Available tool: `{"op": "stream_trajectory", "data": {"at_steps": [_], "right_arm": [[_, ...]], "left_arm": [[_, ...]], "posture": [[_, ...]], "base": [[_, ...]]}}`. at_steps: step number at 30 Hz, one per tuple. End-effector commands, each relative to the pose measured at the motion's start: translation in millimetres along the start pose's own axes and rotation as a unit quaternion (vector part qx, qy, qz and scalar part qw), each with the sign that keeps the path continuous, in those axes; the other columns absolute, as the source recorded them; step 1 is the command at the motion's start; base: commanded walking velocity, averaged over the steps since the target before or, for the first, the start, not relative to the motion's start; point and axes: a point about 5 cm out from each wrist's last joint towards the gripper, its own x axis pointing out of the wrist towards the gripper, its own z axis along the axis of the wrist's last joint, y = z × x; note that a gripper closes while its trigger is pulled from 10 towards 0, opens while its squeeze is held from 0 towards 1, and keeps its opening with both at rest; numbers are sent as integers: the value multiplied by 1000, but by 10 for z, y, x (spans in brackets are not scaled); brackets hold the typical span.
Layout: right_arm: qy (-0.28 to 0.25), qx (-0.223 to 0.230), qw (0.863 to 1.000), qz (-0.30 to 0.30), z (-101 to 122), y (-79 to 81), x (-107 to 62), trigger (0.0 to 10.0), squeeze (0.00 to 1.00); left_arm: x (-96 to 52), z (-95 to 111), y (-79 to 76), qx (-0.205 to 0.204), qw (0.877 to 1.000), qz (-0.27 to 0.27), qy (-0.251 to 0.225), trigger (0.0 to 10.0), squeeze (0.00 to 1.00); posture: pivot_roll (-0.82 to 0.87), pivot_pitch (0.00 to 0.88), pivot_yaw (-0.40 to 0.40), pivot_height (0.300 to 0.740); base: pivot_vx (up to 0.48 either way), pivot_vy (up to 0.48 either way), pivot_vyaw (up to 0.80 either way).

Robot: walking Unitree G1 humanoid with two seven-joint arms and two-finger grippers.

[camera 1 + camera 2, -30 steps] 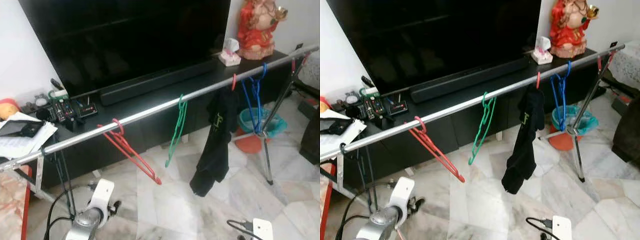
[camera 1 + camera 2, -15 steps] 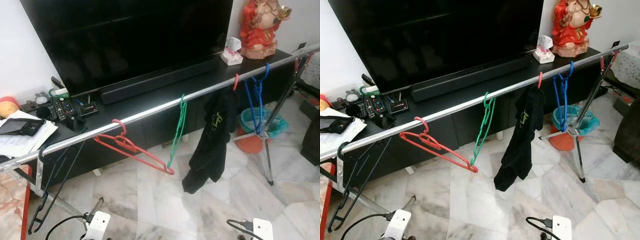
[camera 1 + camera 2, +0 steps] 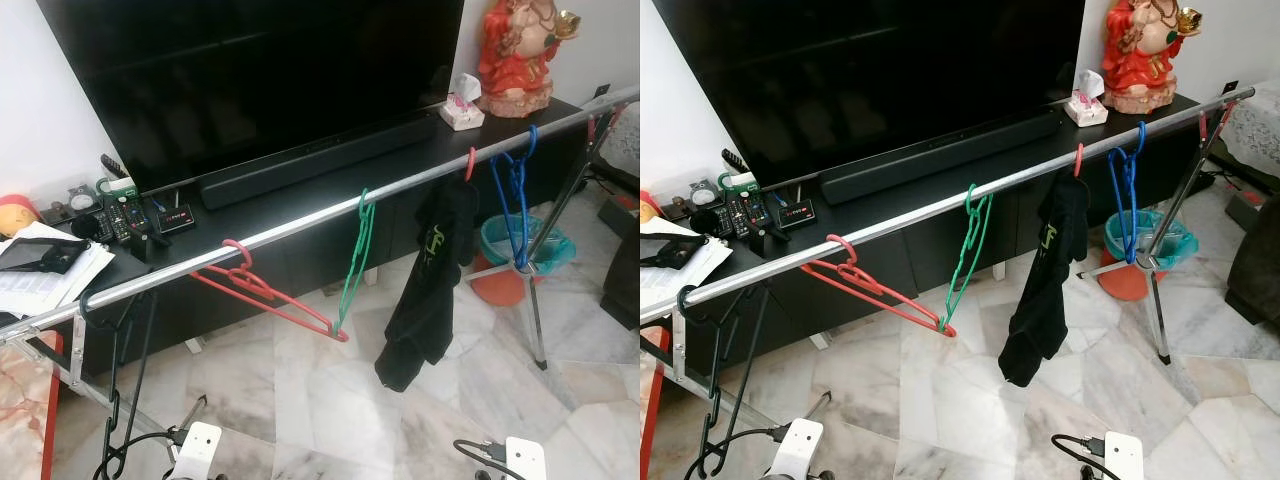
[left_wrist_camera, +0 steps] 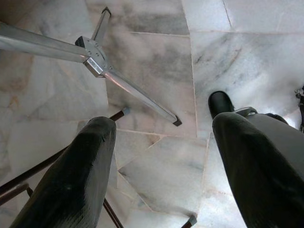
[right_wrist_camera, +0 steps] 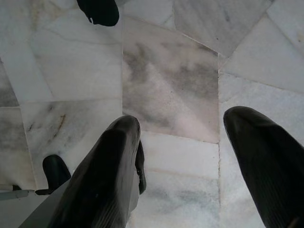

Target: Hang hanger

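Black plastic hanger (image 3: 118,380) hooked on long silver metal rail (image 3: 300,225) at robot's left end, hanging free. Red plastic hanger (image 3: 265,290) next along. Left pincer (image 4: 161,166) and right pincer (image 5: 183,156) both spread wide, empty, low over marble floor (image 3: 330,400).

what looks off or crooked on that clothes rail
The red hanger sits askew on the silver rail, tipped nearly flat, its far corner touching the green hanger. The black hanger at the rail's left end and the blue hanger hang straight. The black garment droops bunched from a red hook.
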Motion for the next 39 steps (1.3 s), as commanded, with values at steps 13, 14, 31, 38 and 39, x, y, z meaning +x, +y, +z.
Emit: {"op": "stream_trajectory", "data": {"at_steps": [13,14,31,38,39], "right_arm": [[12,9,1000,2,-68,41,-9,10000,0],[12,9,1000,2,-68,41,-9,10000,0],[11,14,1000,2,-63,47,-7,10000,0],[11,14,1000,1,-59,39,-7,10000,0],[11,14,1000,1,-59,39,-7,10000,0]], "left_arm": [[-10,-112,4,33,999,-2,21,10000,0],[-10,-112,4,33,999,-2,21,10000,0],[-12,-156,-74,33,999,-5,30,10000,0],[-4,-109,-88,36,999,-6,27,10000,0],[-5,-113,-81,36,999,-6,27,10000,0]], "posture": [[-99,0,110,740],[-99,0,110,740],[-93,0,106,740],[-89,0,100,740],[-89,0,100,740]], "base": [[0,-19,0],[0,-247,0],[0,-116,0],[0,-177,0],[0,-315,0]]}}
